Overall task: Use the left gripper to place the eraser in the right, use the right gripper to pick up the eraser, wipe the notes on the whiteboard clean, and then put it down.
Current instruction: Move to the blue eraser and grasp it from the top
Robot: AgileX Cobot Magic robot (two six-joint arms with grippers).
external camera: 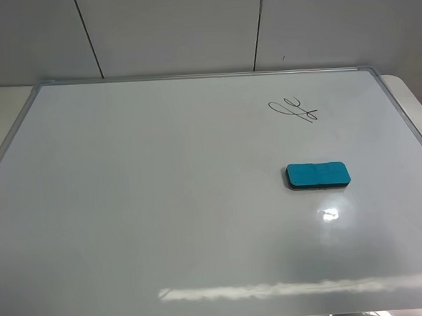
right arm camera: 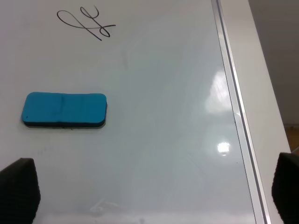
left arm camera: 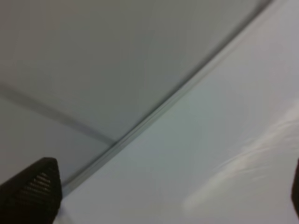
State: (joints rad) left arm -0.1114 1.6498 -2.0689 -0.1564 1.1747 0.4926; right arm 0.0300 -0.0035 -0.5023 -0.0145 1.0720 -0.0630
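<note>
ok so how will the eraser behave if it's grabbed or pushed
The eraser lies flat on its broad face, so it probably won't roll or tip. The whiteboard is glossy, so a push would likely slide it. It looks like a small moulded block, so probably light and stiff.

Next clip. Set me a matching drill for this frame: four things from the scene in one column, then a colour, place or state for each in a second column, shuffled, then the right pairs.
Column one:
1. eraser
2. notes
3. whiteboard
4. right gripper

Column two:
a. glossy white with a silver frame
b. jaws wide open, nothing held
c. teal, lying flat on the board
d. thin black scribble toward the board's far edge

Pairs: 1-c; 2-d; 3-a; 4-b
</note>
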